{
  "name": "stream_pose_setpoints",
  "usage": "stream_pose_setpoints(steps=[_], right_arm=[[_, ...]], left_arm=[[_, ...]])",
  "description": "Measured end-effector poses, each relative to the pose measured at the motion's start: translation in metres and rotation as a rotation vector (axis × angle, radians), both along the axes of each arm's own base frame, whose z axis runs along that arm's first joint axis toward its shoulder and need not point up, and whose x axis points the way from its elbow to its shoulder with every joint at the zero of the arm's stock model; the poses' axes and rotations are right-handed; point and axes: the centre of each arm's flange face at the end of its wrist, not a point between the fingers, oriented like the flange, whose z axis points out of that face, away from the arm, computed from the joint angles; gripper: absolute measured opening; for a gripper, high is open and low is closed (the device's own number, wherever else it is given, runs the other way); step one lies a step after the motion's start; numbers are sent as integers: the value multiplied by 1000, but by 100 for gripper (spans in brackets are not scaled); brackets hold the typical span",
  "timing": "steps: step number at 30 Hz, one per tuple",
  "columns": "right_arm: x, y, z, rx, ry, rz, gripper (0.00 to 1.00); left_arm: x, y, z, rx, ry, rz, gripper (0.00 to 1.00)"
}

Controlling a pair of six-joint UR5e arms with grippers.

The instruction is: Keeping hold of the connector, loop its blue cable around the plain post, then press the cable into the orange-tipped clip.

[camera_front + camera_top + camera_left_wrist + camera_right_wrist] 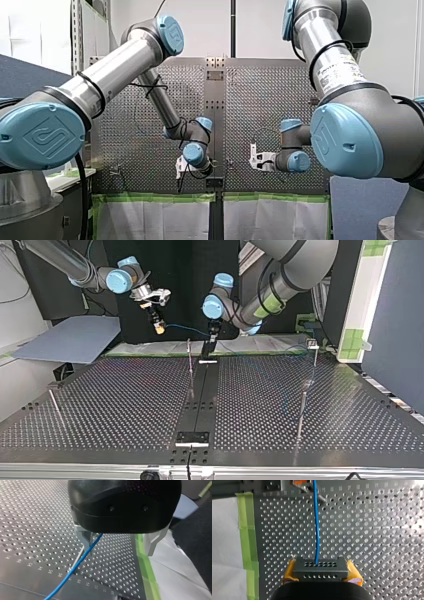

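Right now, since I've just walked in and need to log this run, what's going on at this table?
My right gripper is shut on the connector, with a yellow pad on either side. The blue cable runs from it over the perforated table toward the orange-tipped clip. My left gripper is open, and the cable passes between its metal fingers ungripped. I cannot tell whether the cable is seated in the clip.

Tabletop: perforated, dark metal.
Green tape: along the tabletop's edge.
White sheet: just past that edge.
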Motion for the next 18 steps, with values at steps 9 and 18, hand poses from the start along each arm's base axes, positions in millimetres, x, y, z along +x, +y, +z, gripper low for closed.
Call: stream_pose_setpoints(steps=[9,18], right_arm=[[-2,0,-14,-2,9,-46,11],[1,-1,-16,-18,2,-42,11]], left_arm=[[-18,-10,28,76,23,-41,99],[-51,-36,39,72,76,-99,99]])
